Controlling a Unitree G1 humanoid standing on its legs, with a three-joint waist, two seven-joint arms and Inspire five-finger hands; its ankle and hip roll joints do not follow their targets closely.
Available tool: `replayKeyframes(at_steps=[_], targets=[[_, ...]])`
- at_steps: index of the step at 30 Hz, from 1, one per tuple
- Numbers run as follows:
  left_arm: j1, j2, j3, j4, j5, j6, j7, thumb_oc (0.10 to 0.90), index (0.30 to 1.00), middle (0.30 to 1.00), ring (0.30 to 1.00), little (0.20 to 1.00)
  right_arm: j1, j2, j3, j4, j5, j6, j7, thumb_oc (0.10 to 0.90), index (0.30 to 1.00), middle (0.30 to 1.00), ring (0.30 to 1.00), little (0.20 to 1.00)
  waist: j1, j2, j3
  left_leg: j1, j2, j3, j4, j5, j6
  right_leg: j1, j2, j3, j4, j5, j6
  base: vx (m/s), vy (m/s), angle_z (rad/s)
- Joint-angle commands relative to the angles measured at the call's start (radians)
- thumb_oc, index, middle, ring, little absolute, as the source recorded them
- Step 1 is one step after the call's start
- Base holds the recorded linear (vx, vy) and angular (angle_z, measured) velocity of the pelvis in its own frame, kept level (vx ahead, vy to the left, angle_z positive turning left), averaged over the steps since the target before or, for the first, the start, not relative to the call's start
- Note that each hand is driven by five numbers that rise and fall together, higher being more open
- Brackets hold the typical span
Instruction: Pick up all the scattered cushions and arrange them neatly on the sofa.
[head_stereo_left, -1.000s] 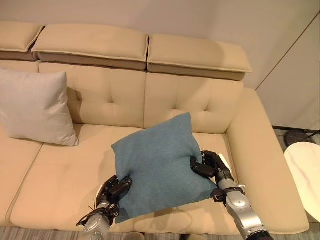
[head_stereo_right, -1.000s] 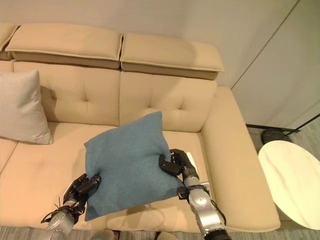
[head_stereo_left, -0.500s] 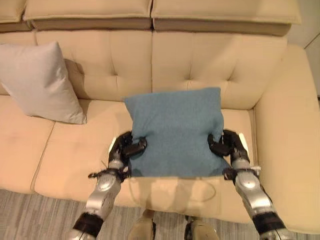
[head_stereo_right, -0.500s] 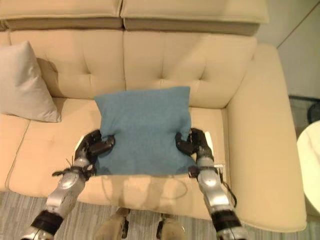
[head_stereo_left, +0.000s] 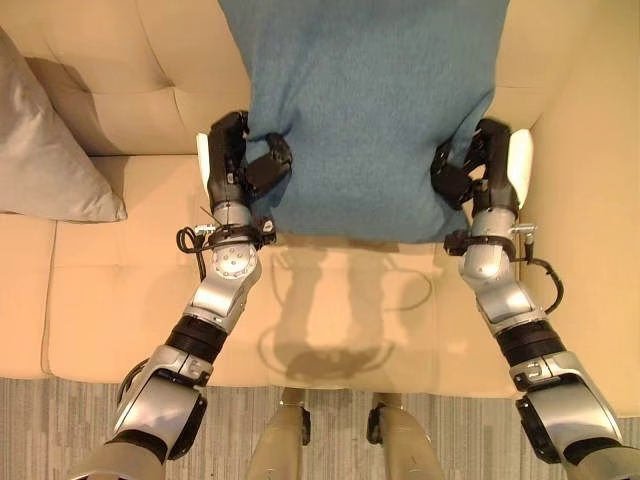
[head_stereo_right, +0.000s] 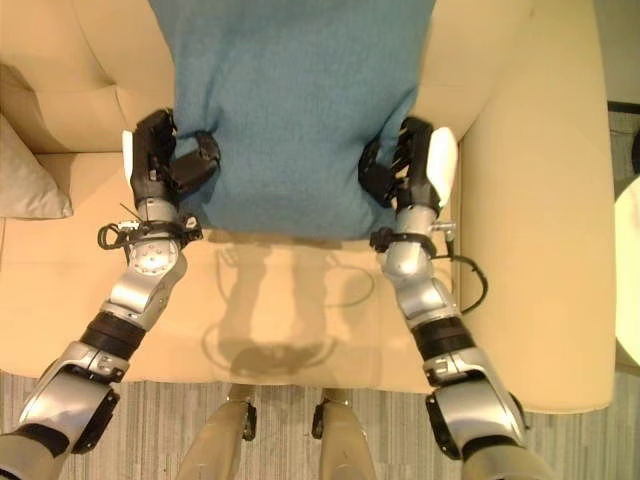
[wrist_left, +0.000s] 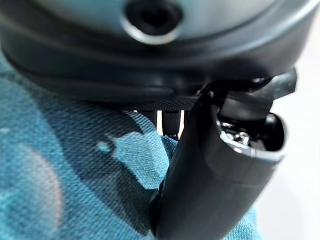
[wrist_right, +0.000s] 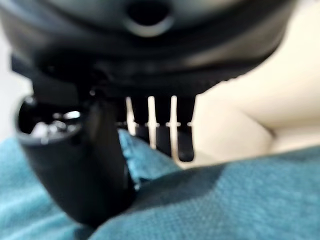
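Both hands are on the teal cushion (head_stereo_left: 365, 110), held up against the sofa (head_stereo_left: 130, 260) backrest at twelve o'clock, above the seat. Left hand (head_stereo_left: 235, 165) is clamped on the cushion's edge at nine o'clock, thumb pressed into the fabric in the left wrist view. Right hand (head_stereo_left: 480, 170) pinches the opposite edge at three o'clock, thumb on top, fingers behind. The fabric puckers inward at both grips, so this looks soft and light, with filling that gives way; it sags little between the hands. Woven cloth, probably not slippery. Holding low on each side seems sensible, since a one-sided grip would likely let it flop and twist. A grey cushion (head_stereo_left: 45, 150) leans on the backrest at ten o'clock, well apart from the teal one. The teal one is not yet set down.
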Motion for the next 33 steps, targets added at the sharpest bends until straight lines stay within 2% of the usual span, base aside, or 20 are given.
replayKeyframes(at_steps=[1,4,5,6,7,8,10,12,17,20,21,24,25,26,27,32,33], targets=[[-0.240,-0.022,-0.084,-0.084,0.121,-0.203,0.015,0.400,0.300,0.300,0.300,0.300,-0.210,0.035,0.086,-0.151,-0.104,-0.149,-0.088,0.400,0.300,0.300,0.300,0.300,0.025,-0.037,-0.116,0.040,-0.028,0.026,0.006,-0.137,-0.012,-0.065,-0.057,0.019,0.131,-0.124,0.071,-0.03,-0.009,-0.03],[-0.319,0.001,-0.114,0.008,0.127,-0.179,0.016,0.400,0.300,0.300,0.300,0.300,-0.266,0.037,0.101,-0.076,-0.060,-0.139,-0.095,0.400,0.300,0.300,0.300,0.300,0.024,-0.034,-0.112,0.020,-0.030,0.024,0.002,-0.124,-0.015,-0.085,-0.061,0.019,0.130,-0.114,0.072,0.00,-0.004,-0.01],[-0.402,0.018,-0.149,0.110,0.111,-0.161,0.011,0.554,0.531,0.531,0.531,0.531,-0.337,0.036,0.128,0.012,-0.024,-0.120,-0.103,0.400,0.300,0.300,0.300,0.300,0.022,-0.028,-0.106,0.011,-0.033,0.020,0.001,-0.123,-0.018,-0.098,-0.059,0.024,0.134,-0.115,0.074,-0.04,0.010,0.02],[-0.455,0.017,-0.171,0.175,0.077,-0.155,-0.003,0.800,0.900,0.900,0.900,0.900,-0.381,0.031,0.150,0.072,0.013,-0.114,-0.094,0.568,0.552,0.552,0.552,0.552,0.021,-0.027,-0.102,0.002,-0.034,0.019,0.001,-0.119,-0.020,-0.105,-0.059,0.023,0.135,-0.112,0.075,-0.04,0.006,0.02],[-0.516,0.025,-0.192,0.246,0.041,-0.148,-0.015,0.800,0.900,0.900,0.900,0.900,-0.437,0.025,0.177,0.140,0.062,-0.107,-0.078,0.769,0.853,0.853,0.853,0.853,0.020,-0.024,-0.097,-0.006,-0.036,0.018,0.001,-0.115,-0.021,-0.113,-0.059,0.021,0.137,-0.109,0.076,-0.05,-0.009,0.02],[-0.571,0.039,-0.215,0.303,0.009,-0.143,-0.033,0.800,0.900,0.900,0.900,0.900,-0.486,0.019,0.202,0.201,0.117,-0.104,-0.057,0.800,0.900,0.900,0.900,0.900,0.020,-0.021,-0.089,-0.014,-0.037,0.017,0.001,-0.111,-0.024,-0.122,-0.061,0.020,0.140,-0.105,0.078,-0.06,-0.006,0.03],[-0.617,0.070,-0.225,0.339,-0.038,-0.138,-0.050,0.800,0.900,0.900,0.900,0.900,-0.533,0.016,0.231,0.265,0.229,-0.089,0.000,0.800,0.900,0.900,0.900,0.900,0.023,-0.014,-0.072,-0.024,-0.040,0.014,0.001,-0.104,-0.026,-0.134,-0.061,0.019,0.146,-0.102,0.078,-0.04,-0.005,0.03],[-0.601,0.093,-0.222,0.314,-0.054,-0.133,-0.072,0.800,0.900,0.900,0.900,0.900,-0.522,0.010,0.250,0.271,0.266,-0.071,0.038,0.800,0.900,0.900,0.900,0.900,0.025,-0.009,-0.066,-0.025,-0.042,0.012,0.001,-0.103,-0.028,-0.133,-0.062,0.014,0.146,-0.105,0.076,0.00,0.000,0.00],[-0.499,0.126,-0.182,0.315,-0.051,-0.109,-0.100,0.800,0.900,0.900,0.900,0.900,-0.456,0.010,0.257,0.256,0.266,-0.069,0.091,0.800,0.900,0.900,0.900,0.900,0.026,-0.012,-0.070,-0.005,-0.042,0.007,0.001,-0.107,-0.031,-0.106,-0.058,0.006,0.134,-0.108,0.069,0.00,-0.012,0.02],[-0.350,0.147,-0.121,0.273,-0.060,-0.100,-0.125,0.800,0.900,0.900,0.900,0.900,-0.363,-0.018,0.227,0.220,0.257,-0.064,0.114,0.800,0.900,0.900,0.900,0.900,0.029,-0.019,-0.069,0.013,-0.041,0.008,0.001,-0.108,-0.034,-0.076,-0.055,0.004,0.121,-0.108,0.067,0.00,-0.021,0.03],[-0.348,0.147,-0.121,0.272,-0.060,-0.099,-0.125,0.800,0.900,0.900,0.900,0.900,-0.362,-0.018,0.227,0.219,0.257,-0.064,0.114,0.800,0.900,0.900,0.900,0.900,0.029,-0.019,-0.070,0.013,-0.041,0.008,0.001,-0.108,-0.034,-0.075,-0.055,0.003,0.120,-0.108,0.067,0.00,-0.030,0.07],[-0.110,0.156,-0.025,0.194,-0.056,-0.090,-0.179,0.800,0.900,0.900,0.900,0.900,-0.170,-0.079,0.130,0.140,0.240,-0.065,0.153,0.800,0.900,0.900,0.900,0.900,0.034,-0.019,-0.069,0.044,-0.041,0.009,0.001,-0.114,-0.035,-0.036,-0.059,-0.001,0.118,-0.114,0.063,0.00,-0.019,0.08],[0.008,0.164,0.019,0.162,-0.053,-0.082,-0.205,0.800,0.900,0.900,0.900,0.900,-0.059,-0.091,0.076,0.097,0.232,-0.068,0.172,0.800,0.900,0.900,0.900,0.900,0.035,-0.022,-0.077,0.064,-0.040,0.014,0.001,-0.120,-0.033,-0.012,-0.059,-0.002,0.113,-0.116,0.062,0.02,-0.010,0.05],[0.008,0.164,0.019,0.162,-0.053,-0.082,-0.205,0.800,0.900,0.900,0.900,0.900,-0.059,-0.091,0.076,0.097,0.232,-0.068,0.172,0.800,0.900,0.900,0.900,0.900,0.035,-0.022,-0.077,0.064,-0.040,0.014,0.001,-0.120,-0.033,-0.012,-0.059,-0.002,0.113,-0.116,0.062,0.05,-0.013,0.06],[0.109,0.181,0.057,0.140,-0.035,-0.071,-0.233,0.800,0.900,0.900,0.900,0.900,0.053,-0.087,0.015,0.061,0.252,-0.081,0.202,0.800,0.900,0.900,0.900,0.900,0.034,-0.026,-0.088,0.082,-0.038,0.017,0.001,-0.126,-0.030,0.013,-0.059,-0.005,0.108,-0.119,0.061,0.05,-0.005,0.05],[0.419,0.192,0.167,0.062,0.021,-0.047,-0.331,0.800,0.900,0.900,0.900,0.900,0.375,-0.065,-0.102,-0.022,0.226,-0.095,0.306,0.800,0.900,0.900,0.900,0.900,0.027,-0.041,-0.130,0.161,-0.030,0.022,0.001,-0.151,-0.018,0.102,-0.051,-0.008,0.099,-0.137,0.061,0.11,-0.025,0.05],[0.577,0.187,0.219,0.041,0.068,-0.032,-0.378,0.800,0.900,0.900,0.900,0.900,0.527,-0.047,-0.156,-0.020,0.216,-0.094,0.366,0.800,0.900,0.900,0.900,0.900,0.023,-0.051,-0.146,0.218,-0.021,0.020,0.001,-0.164,-0.014,0.168,-0.041,-0.015,0.093,-0.154,0.059,0.15,-0.061,-0.01]])
